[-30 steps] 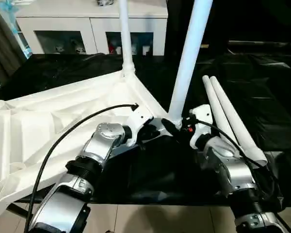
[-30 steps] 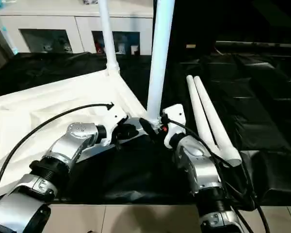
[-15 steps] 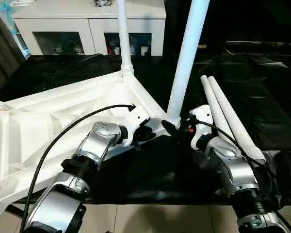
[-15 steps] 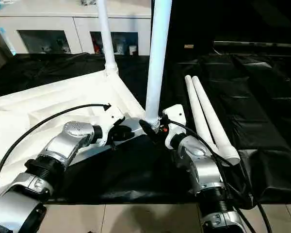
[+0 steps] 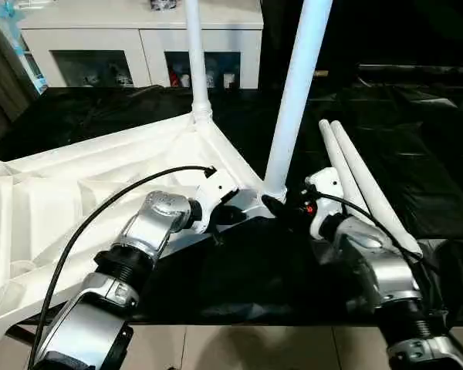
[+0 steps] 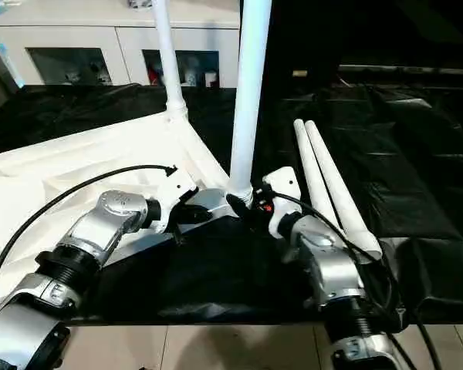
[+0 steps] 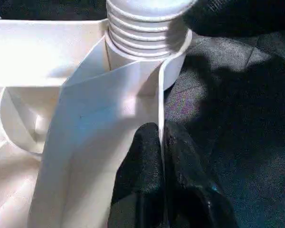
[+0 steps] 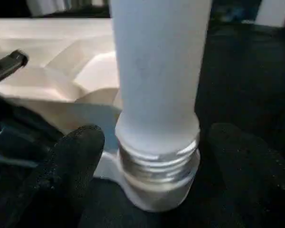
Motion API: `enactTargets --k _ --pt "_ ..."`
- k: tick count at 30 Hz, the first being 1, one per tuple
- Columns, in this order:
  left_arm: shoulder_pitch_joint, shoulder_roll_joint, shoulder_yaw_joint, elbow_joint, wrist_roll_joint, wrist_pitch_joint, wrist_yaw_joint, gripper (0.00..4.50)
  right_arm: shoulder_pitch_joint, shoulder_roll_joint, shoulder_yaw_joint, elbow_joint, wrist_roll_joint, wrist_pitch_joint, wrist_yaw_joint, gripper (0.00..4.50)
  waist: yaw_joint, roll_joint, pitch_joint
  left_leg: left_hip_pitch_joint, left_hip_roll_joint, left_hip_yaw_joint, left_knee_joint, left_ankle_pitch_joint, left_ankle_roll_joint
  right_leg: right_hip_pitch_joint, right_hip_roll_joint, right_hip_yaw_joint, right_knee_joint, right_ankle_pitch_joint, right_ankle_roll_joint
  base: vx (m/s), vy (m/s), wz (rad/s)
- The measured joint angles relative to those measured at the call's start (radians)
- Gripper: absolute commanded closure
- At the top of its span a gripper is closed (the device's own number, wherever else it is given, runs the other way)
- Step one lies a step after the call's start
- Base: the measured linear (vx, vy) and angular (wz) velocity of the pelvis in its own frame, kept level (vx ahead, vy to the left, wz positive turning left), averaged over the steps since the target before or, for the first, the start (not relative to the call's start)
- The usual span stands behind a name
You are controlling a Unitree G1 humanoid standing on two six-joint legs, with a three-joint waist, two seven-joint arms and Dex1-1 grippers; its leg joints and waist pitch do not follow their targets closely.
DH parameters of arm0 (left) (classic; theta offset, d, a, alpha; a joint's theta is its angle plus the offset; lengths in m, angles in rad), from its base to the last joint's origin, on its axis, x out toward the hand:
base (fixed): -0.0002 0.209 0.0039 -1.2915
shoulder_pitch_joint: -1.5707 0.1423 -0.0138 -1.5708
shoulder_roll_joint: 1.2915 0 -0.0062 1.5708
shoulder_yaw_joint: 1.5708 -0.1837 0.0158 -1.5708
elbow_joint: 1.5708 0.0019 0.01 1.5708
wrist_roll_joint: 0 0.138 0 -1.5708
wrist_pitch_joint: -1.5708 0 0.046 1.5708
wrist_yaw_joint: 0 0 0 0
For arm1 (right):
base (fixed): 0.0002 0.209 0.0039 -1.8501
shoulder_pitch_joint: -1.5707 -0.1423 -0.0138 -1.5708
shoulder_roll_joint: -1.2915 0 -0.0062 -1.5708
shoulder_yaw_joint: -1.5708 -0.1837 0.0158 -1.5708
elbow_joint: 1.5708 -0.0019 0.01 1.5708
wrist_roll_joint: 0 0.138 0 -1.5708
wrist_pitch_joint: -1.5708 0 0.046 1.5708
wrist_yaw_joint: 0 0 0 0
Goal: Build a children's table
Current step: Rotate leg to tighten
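We see the left gripper (image 7: 162, 156) pinching the tabletop (image 7: 47, 57) rim, just below a leg's threaded end (image 7: 145, 28).

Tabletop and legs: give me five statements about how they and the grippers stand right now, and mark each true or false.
1. The left gripper is pinched shut on the tabletop rim, just by a corner socket. True.
2. All four legs stand in their sockets. False: two legs stand upright, the near leg and the far leg; two loose legs lie on the black cloth.
3. The right gripper has its fingers spread either side of the near leg's threaded base. True.
4. The tabletop lies with its ribbed underside up. True.
5. The loose legs lie to the robot's left of the tabletop. False: they lie to its right, side by side.
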Motion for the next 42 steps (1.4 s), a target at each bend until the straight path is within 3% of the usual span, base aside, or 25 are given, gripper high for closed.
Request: enactTargets --k 6,12,15,25,37,42 --pt "0.019 0.018 -0.002 -0.012 -0.009 -0.049 -0.04 4.43 0.005 -0.078 0.023 -0.031 0.003 0.007 0.125 0.54 0.002 -0.001 0.001 0.0 0.0 0.0 0.0 0.0 0.0 0.0 0.0 0.0 0.0 0.0 0.0 0.0 0.0 0.0" --pt "0.108 0.09 -0.043 -0.133 -0.042 -0.121 -0.215 4.43 0.042 -0.166 0.061 -0.095 0.019 -0.005 0.266 0.54 0.018 -0.002 0.001 0.0 0.0 0.0 0.0 0.0 0.0 -0.001 0.0 0.0 0.0 -0.001 0.001 0.0 0.0 0.0" --pt "0.125 0.105 -0.062 -0.162 -0.048 -0.134 -0.261 4.43 0.044 -0.172 0.086 -0.103 0.02 -0.014 0.303 0.54 0.029 -0.002 0.001 -0.001 0.0 0.0 0.0 0.0 0.0 0.0 0.0 0.0 0.0 -0.001 0.001 0.0 0.0 0.0" --pt "0.136 0.109 -0.068 -0.18 -0.049 -0.139 -0.284 4.43 0.045 -0.174 0.111 -0.093 -0.007 -0.027 0.32 0.54 0.03 -0.002 0.001 -0.001 0.0 0.003 0.0 0.0 -0.001 0.0 -0.001 0.001 0.001 -0.001 0.001 0.0 0.0 0.0" --pt "0.136 0.11 -0.067 -0.18 -0.049 -0.139 -0.282 4.5 0.045 -0.159 0.119 -0.088 -0.012 -0.027 0.32 1.69 0.028 -0.002 0.001 -0.001 0.0 0.003 0.001 0.0 -0.001 0.0 -0.001 0.001 0.001 -0.001 0.001 0.0 0.0 0.0" --pt "0.13 0.096 -0.059 -0.162 -0.044 -0.135 -0.238 4.5 0.046 -0.113 0.097 -0.065 -0.011 -0.017 0.25 1.76 0.024 -0.002 0.001 0.0 0.0 0.003 0.001 0.0 -0.001 0.001 -0.001 0.001 0.002 -0.001 0.001 0.0 0.0 0.0"
